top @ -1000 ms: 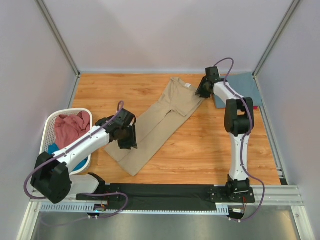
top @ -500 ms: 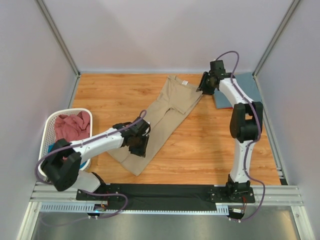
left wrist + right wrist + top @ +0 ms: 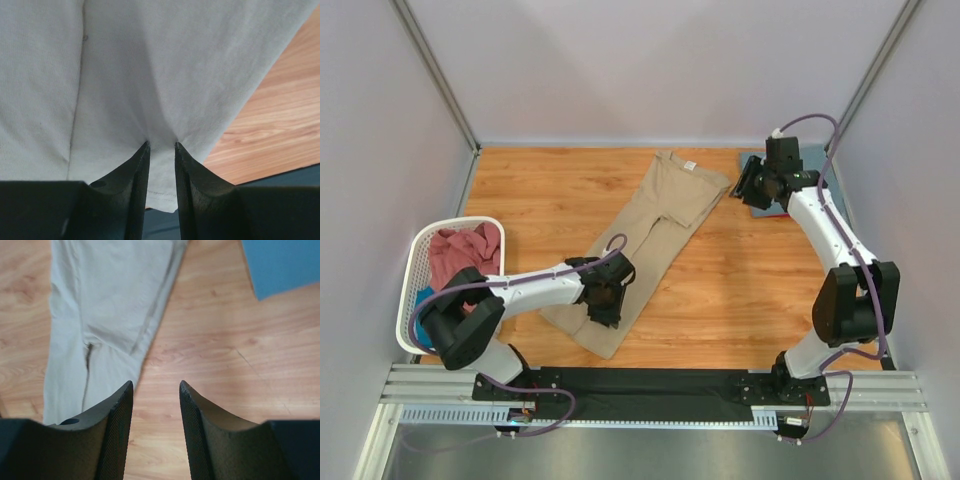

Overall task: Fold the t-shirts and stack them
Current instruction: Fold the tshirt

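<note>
Fingers on the left arm (image 3: 132, 175) press on the tan shirt (image 3: 655, 225), spread slantwise across the worktop (image 3: 750, 290); right fingers (image 3: 115, 425) gape, empty, over bare wood near the blue shirt (image 3: 280, 265).

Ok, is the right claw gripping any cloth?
No, the right claw stands open above the wooden table, with nothing held in it.

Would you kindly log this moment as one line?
left pincer: part open, pressing on tan t-shirt | right pincer: open, empty, over table
</note>
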Action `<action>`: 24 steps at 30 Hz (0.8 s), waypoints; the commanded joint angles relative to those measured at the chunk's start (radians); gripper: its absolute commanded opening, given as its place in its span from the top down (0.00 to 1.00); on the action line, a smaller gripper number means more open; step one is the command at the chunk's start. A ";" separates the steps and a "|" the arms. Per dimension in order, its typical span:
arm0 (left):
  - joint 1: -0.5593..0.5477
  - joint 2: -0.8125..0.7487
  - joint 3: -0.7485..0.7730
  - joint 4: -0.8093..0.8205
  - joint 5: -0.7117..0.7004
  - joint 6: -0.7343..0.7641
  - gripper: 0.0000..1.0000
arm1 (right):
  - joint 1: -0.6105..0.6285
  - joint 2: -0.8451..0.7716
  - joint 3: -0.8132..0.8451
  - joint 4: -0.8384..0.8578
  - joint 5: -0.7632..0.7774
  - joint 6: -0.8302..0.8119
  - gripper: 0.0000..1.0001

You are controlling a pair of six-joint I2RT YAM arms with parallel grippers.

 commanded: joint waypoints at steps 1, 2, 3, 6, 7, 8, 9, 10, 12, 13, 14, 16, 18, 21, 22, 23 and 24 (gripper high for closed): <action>-0.065 0.033 -0.038 0.045 0.052 -0.128 0.66 | -0.004 -0.040 -0.102 0.029 0.004 0.030 0.56; -0.074 0.034 -0.034 0.041 0.052 -0.145 0.66 | -0.004 -0.045 -0.120 0.053 -0.001 0.031 0.56; -0.083 0.037 -0.026 0.027 0.051 -0.164 0.66 | -0.004 -0.056 -0.160 0.073 -0.004 0.034 0.56; -0.103 0.018 -0.014 0.003 0.072 -0.223 0.64 | -0.004 -0.054 -0.214 0.184 -0.037 0.048 0.56; -0.108 0.005 -0.006 -0.011 0.068 -0.240 0.64 | -0.004 -0.045 -0.231 0.239 -0.048 0.053 0.56; -0.108 -0.007 0.015 -0.030 0.062 -0.243 0.63 | -0.004 -0.016 -0.234 0.263 -0.059 0.065 0.56; -0.108 -0.034 0.032 -0.077 0.047 -0.240 0.62 | -0.004 0.001 -0.235 0.291 -0.064 0.071 0.56; -0.108 -0.047 0.052 -0.108 0.005 -0.225 0.62 | -0.004 0.022 -0.232 0.343 -0.068 0.079 0.55; -0.108 -0.068 0.124 -0.186 -0.024 -0.202 0.60 | -0.005 0.094 -0.219 0.391 -0.077 0.099 0.55; -0.108 -0.072 0.147 -0.202 -0.062 -0.171 0.60 | -0.005 0.122 -0.202 0.420 -0.076 0.105 0.53; -0.108 -0.067 0.182 -0.205 -0.063 -0.151 0.59 | -0.010 0.181 -0.168 0.429 -0.068 0.114 0.53; -0.108 -0.062 0.197 -0.186 -0.041 -0.114 0.59 | -0.019 0.246 -0.122 0.460 -0.077 0.157 0.52; -0.109 -0.053 0.192 -0.147 -0.011 -0.102 0.59 | -0.030 0.337 -0.053 0.472 -0.088 0.197 0.52; -0.109 -0.027 0.161 -0.110 -0.006 -0.100 0.59 | -0.039 0.435 0.033 0.486 -0.077 0.221 0.51; -0.109 -0.018 0.152 -0.101 -0.004 -0.102 0.59 | -0.042 0.458 0.057 0.488 -0.079 0.223 0.51; -0.109 0.000 0.131 -0.079 0.003 -0.103 0.59 | -0.042 0.502 0.097 0.488 -0.082 0.227 0.51; -0.109 0.014 0.120 -0.067 0.009 -0.105 0.59 | -0.044 0.525 0.123 0.480 -0.087 0.231 0.51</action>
